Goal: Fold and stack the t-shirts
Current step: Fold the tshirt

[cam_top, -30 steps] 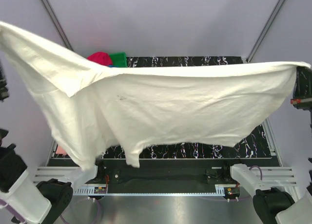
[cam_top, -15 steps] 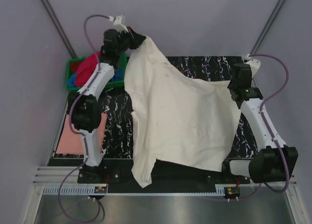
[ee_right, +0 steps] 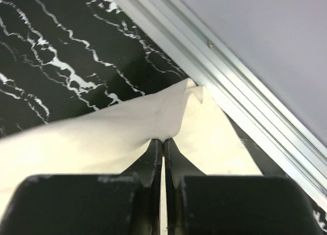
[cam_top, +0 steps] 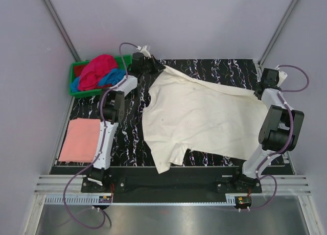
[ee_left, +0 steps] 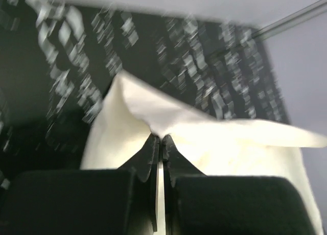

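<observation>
The large cream t-shirt lies spread across the black marbled table, one sleeve hanging toward the near edge. My left gripper is shut on its far-left corner at the back of the table. My right gripper is shut on its far-right corner close to the table's right rail. A folded salmon-pink t-shirt lies flat at the near left. Magenta-red and blue t-shirts are heaped in the green crate.
The green crate stands at the back left corner. An aluminium rail borders the table's right edge, next to my right gripper. Grey walls surround the table.
Both arms have swung the cream t-shirt down from high in the air and stretched it out flat on the table, moving away toward the back corners.
</observation>
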